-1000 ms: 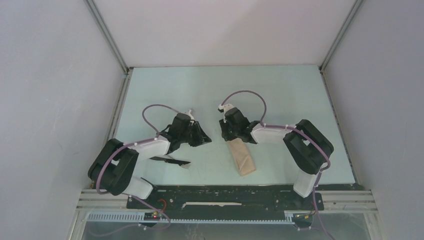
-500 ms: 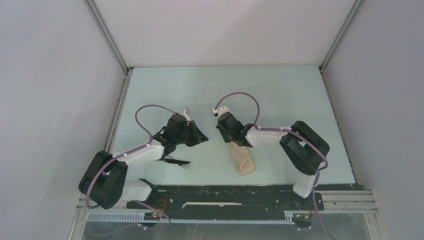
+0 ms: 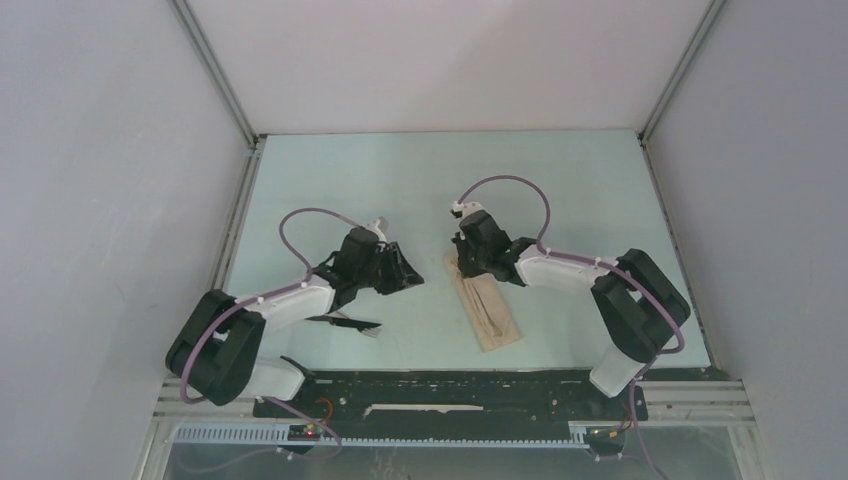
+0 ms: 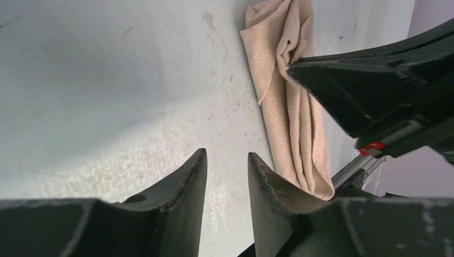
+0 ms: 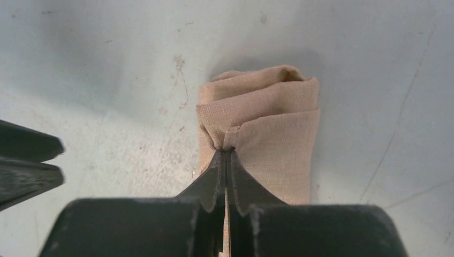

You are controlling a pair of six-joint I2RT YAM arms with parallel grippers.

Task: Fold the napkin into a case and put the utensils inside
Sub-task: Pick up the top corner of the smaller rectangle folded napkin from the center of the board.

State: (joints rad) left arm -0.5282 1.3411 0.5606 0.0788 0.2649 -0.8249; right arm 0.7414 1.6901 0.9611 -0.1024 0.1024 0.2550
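Inside a booth of plain grey walls (image 3: 440,60), the napkin (image 3: 487,310) lies folded into a long narrow strip right of centre on the scuffed, pale blue-green surface (image 3: 560,190). The right end effector (image 5: 227,152) is clenched on a pinch of cloth at the strip's far end, while the left end effector (image 4: 227,158), fingers parted and grasping nothing, hovers to the napkin's left; dark utensils (image 3: 345,322) lie near the left arm (image 3: 290,300), apart from the cloth.

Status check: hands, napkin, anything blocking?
Right hand shut, pinching the napkin at its far end. Left hand open, empty, beside it. Utensils not in yet, lying left of the napkin. Nothing in the way.
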